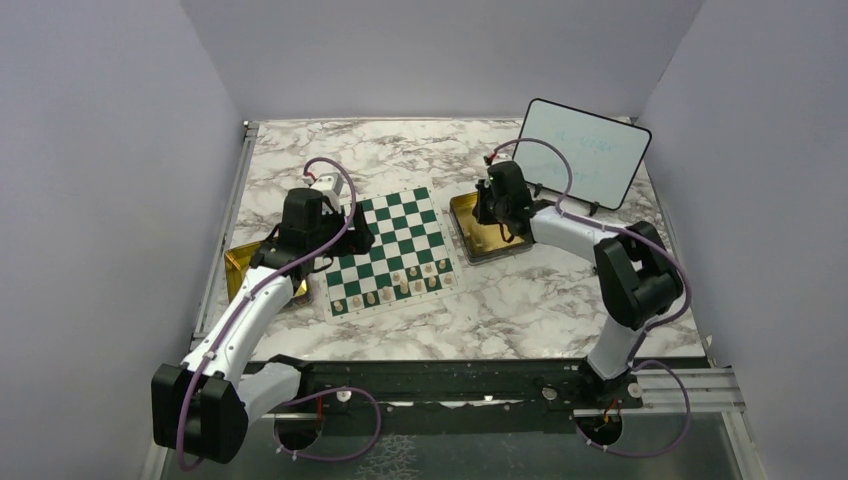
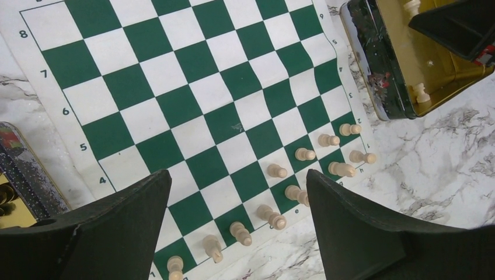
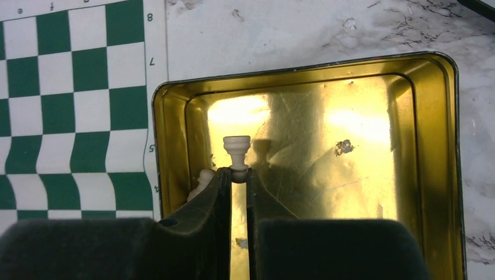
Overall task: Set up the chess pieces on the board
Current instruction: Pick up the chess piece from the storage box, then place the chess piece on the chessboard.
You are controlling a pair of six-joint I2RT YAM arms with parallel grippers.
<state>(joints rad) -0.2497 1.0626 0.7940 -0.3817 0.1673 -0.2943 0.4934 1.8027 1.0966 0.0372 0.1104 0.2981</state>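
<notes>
The green-and-white board (image 1: 392, 248) lies mid-table. Several cream chess pieces (image 1: 400, 285) stand along its two near rows, seen up close in the left wrist view as a line of pieces (image 2: 277, 171). My left gripper (image 2: 236, 175) hangs open above the board's left part, with nothing between its fingers (image 2: 117, 227). My right gripper (image 3: 237, 173) is shut on one cream chess piece (image 3: 236, 146) over the right gold tin (image 3: 443, 146), pinching its top with the base pointing away. Another piece (image 3: 201, 181) lies in the tin beside the left finger.
A second gold tin (image 1: 240, 272) sits left of the board, partly under the left arm. A framed whiteboard (image 1: 585, 150) leans at the back right. Walls close in the marble table on three sides. The right tin (image 2: 373, 70) shows loose pieces (image 2: 421, 92).
</notes>
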